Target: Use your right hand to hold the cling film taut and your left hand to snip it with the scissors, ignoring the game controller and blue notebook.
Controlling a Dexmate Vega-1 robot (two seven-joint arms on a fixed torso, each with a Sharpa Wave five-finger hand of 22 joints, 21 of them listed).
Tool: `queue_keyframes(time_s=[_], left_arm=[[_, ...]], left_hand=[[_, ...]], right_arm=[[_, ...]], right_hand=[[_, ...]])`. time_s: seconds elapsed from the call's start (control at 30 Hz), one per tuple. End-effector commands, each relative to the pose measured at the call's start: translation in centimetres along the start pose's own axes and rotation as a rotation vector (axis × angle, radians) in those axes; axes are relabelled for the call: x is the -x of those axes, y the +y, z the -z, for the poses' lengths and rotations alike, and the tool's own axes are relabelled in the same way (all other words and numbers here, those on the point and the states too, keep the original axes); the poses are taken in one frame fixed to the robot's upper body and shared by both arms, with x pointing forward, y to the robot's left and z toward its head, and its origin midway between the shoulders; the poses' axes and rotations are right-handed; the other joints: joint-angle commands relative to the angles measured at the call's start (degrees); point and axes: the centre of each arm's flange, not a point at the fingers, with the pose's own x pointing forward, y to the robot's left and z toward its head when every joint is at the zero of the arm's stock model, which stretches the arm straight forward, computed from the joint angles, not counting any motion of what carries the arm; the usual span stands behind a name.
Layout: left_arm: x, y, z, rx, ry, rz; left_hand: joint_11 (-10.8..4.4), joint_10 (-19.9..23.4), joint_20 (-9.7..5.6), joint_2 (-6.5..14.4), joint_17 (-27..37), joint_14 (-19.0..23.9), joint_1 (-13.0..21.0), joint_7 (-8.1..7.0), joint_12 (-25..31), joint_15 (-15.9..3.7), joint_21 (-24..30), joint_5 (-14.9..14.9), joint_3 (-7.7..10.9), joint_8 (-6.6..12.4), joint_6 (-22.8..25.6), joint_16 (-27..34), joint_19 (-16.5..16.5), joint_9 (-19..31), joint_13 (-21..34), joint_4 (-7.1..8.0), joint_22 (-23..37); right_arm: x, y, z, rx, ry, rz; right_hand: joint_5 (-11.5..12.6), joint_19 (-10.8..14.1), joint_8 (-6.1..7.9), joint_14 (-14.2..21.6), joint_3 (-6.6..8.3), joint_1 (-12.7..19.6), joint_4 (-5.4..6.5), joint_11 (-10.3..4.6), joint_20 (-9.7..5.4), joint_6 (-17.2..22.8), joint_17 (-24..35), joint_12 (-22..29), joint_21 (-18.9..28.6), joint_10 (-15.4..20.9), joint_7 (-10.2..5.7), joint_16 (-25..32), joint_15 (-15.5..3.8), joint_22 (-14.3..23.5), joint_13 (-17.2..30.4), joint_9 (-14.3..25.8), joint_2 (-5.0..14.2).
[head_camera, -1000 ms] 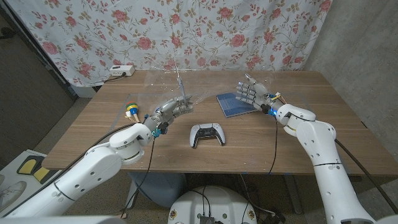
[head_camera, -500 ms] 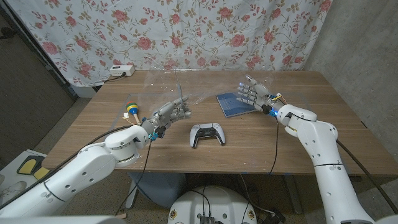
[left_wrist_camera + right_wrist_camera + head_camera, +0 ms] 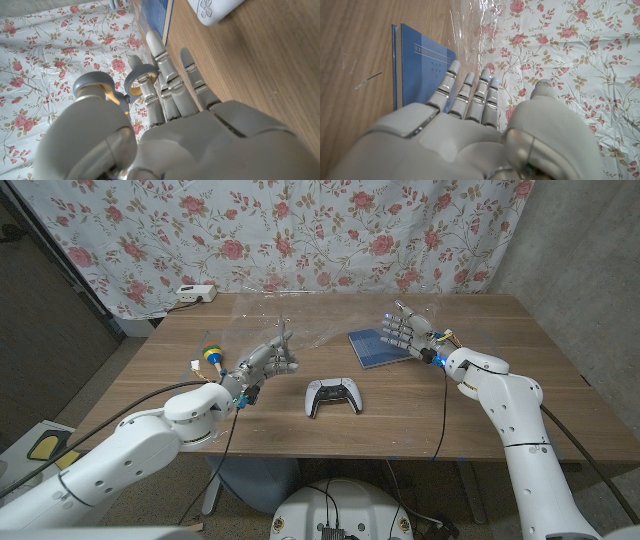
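Observation:
A thin clear sheet of cling film hangs stretched above the far half of the table, crinkled and glinting; it also shows as cling film beyond my right fingers. My right hand is raised over the blue notebook, fingers up, open, not pinching the film. My left hand grips grey-handled scissors, blades pointing up just in front of the film. In the left wrist view the scissors' ring handles sit against my fingers.
A white game controller lies at the table's middle, between my hands. A small yellow, blue and green toy sits left of my left hand. A white power strip rests at the far left edge. A floral curtain hangs behind.
My left hand has drawn left and a little back with the scissors, their blades still pointing up. The right hand and the film have stayed put.

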Motion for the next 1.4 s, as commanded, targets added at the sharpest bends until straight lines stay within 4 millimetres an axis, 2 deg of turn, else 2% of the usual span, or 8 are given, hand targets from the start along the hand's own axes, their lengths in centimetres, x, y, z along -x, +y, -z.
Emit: queue_keyframes(time_s=[0.03,0.17,0.43,0.5,0.83,1.2,1.4], left_arm=[[0.1,1.9,0.2,-0.059,-0.014,-0.115],[0.0,2.5,0.0,-0.091,-0.031,-0.144],[-0.1,3.4,-0.8,-0.204,-0.029,-0.161],[-0.3,3.4,-0.9,-0.241,-0.014,-0.137],[-1.1,2.3,-1.1,-0.312,-0.002,-0.023],[-1.8,1.8,-0.5,-0.317,-0.054,0.035],[-1.7,1.7,0.0,-0.293,-0.052,0.062]], left_hand=[[-4.06,4.92,0.33,-1.76,-0.02,0.26,-2.88,0.34,-0.37,0.47,0.12,-0.18,-1.63,-0.20,0.85,-0.13,0.20,-0.23,-0.12,0.71,-0.46],[-3.70,4.53,0.58,-3.92,0.00,-0.20,-6.00,0.51,-0.73,0.60,-0.12,0.20,-3.70,-0.34,0.65,-0.36,0.15,-0.23,-0.06,1.56,-1.16],[-3.00,3.72,1.42,-5.66,0.07,-1.71,-9.60,1.58,-1.44,1.82,-0.73,1.04,-6.65,-1.01,0.02,-0.82,-0.35,-0.67,-0.01,2.46,-2.15],[-2.54,3.37,1.51,-5.82,0.08,-1.94,-10.16,1.70,-1.62,2.07,-0.89,1.24,-7.25,-1.08,-0.04,-0.86,-0.52,-0.70,0.07,2.57,-2.35],[-2.30,2.73,2.12,-6.19,-0.15,-3.18,-12.83,2.54,-2.57,2.64,-1.62,2.42,-10.72,-1.58,-0.33,-1.11,-0.73,-1.02,-0.14,2.93,-3.45],[-2.56,3.35,1.86,-6.05,-0.13,-3.09,-13.94,2.59,-2.72,2.74,-1.90,3.27,-12.86,-1.48,-0.07,-0.78,-0.37,-0.80,-0.20,2.92,-4.09],[-2.34,3.36,1.51,-5.81,-0.10,-3.15,-13.92,2.57,-2.77,2.64,-2.03,3.65,-13.54,-1.49,-0.05,-0.65,-0.29,-0.74,-0.03,2.77,-4.34]], right_arm=[[-0.1,-0.3,-0.2,-0.002,-0.003,0.003],[-0.2,-0.4,-0.4,-0.002,-0.005,0.000],[-0.4,-0.7,-1.0,0.002,-0.015,-0.001],[-0.4,-0.7,-1.0,0.001,-0.015,0.003],[-0.2,-1.2,-1.1,0.017,-0.011,0.017],[0.5,-1.4,-1.3,0.043,-0.012,0.044],[0.3,-1.2,-1.5,0.155,-0.018,0.087]], right_hand=[[0.25,-0.31,0.35,-0.09,-0.02,0.12,-0.27,0.03,-0.09,0.44,0.08,-0.09,-0.16,0.49,-0.02,0.52,-1.08,0.10,0.06,0.00,0.50],[0.23,-0.31,0.34,-0.11,-0.03,0.13,-0.34,-0.03,-0.06,0.42,-0.01,-0.18,-0.26,0.46,0.02,0.54,-1.06,0.09,0.05,-0.03,0.49],[0.21,-0.39,0.35,-0.12,0.04,0.28,-0.53,-0.05,0.04,0.39,-0.18,-0.31,-0.49,0.53,-0.05,0.61,-1.22,0.09,0.04,-0.09,0.61],[0.20,-0.40,0.34,-0.13,0.04,0.28,-0.57,-0.09,0.08,0.36,-0.23,-0.36,-0.55,0.52,-0.06,0.62,-1.19,0.09,0.04,-0.11,0.60],[0.16,-0.52,0.29,-0.27,0.04,0.34,-0.73,-0.04,0.19,0.21,-0.39,-0.53,-0.78,0.45,0.00,0.63,-1.12,0.08,0.03,-0.17,0.60],[0.12,-0.52,0.27,-0.28,0.03,0.29,-0.84,-0.04,0.25,0.10,-0.56,-0.70,-1.02,0.44,-0.03,0.71,-1.08,0.07,0.02,-0.23,0.67],[0.11,-0.47,0.19,-0.24,0.06,0.36,-0.96,-0.09,0.24,-0.13,-0.67,-0.83,-1.15,0.37,-0.04,0.77,-1.09,0.06,0.02,-0.27,0.72]])
